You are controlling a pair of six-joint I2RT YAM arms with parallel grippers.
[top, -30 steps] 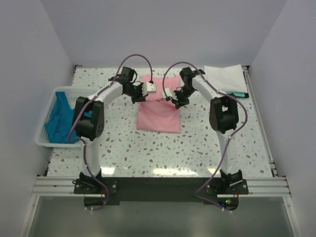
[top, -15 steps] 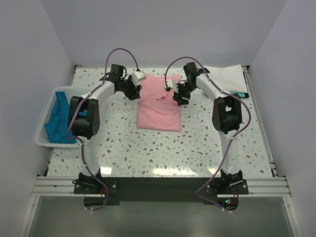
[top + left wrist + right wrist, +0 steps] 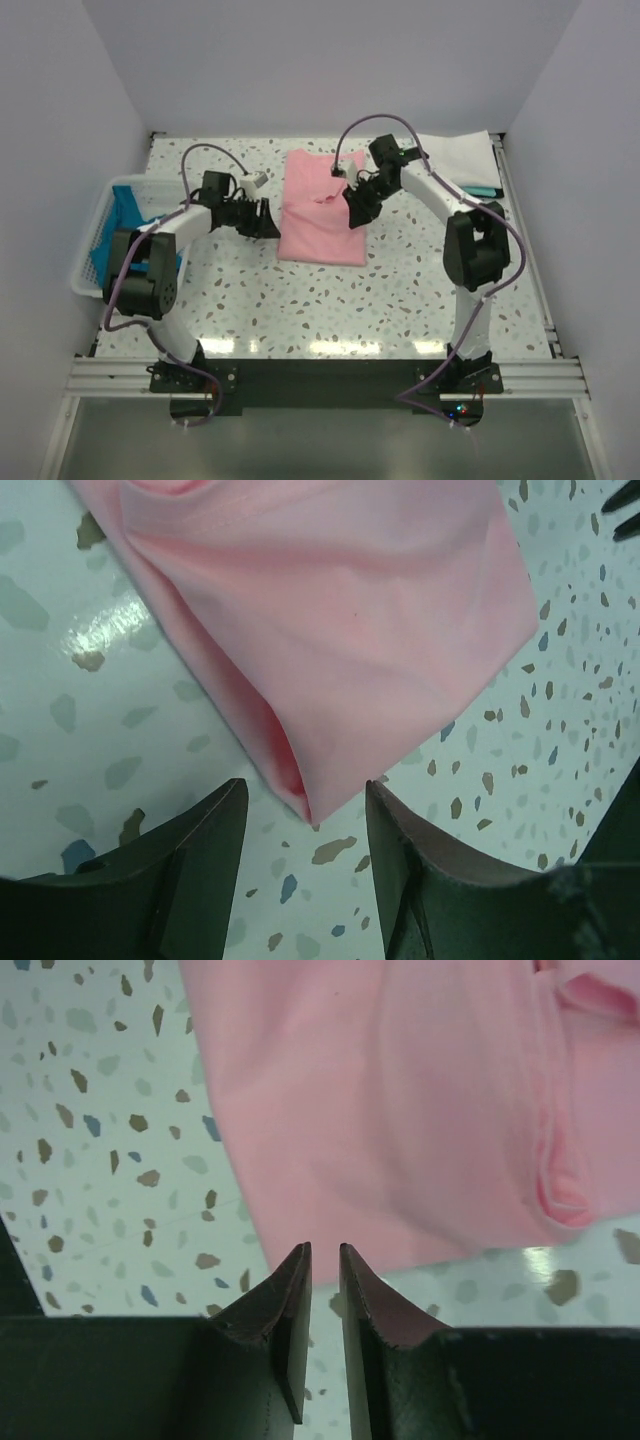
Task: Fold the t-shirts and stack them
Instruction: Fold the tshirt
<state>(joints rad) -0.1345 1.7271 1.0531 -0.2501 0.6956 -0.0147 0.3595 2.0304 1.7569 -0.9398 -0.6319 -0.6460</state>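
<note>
**A:** Where does the pink shirt [image 3: 320, 215] sit?

**B:** It lies flat on the speckled table [image 3: 330, 300], folded into a rectangle, with bare tabletop on the side nearest the arm bases.

**A:** And the left gripper [image 3: 265, 218]?

**B:** It is just left of the pink shirt's left edge. Its fingers [image 3: 200, 850] stand apart with nothing between them. A folded corner of the shirt lies just ahead of the gap, unclamped.

**A:** The right gripper [image 3: 352, 212]?

**B:** It is at the pink shirt's right edge. Its fingers [image 3: 285, 1290] are almost together, leaving a thin slit, and no cloth is in it. Whether the tips touch the shirt I cannot tell.

**A:** What's out to the left?

**B:** There is a white basket [image 3: 90, 285], well apart from the pink shirt, with a teal shirt [image 3: 118, 240] bunched inside.

**A:** And farther back?

**B:** A white shirt [image 3: 455, 155] lies beyond the pink shirt and to its right, in the far corner. A sliver of teal shows at its near edge.
</note>
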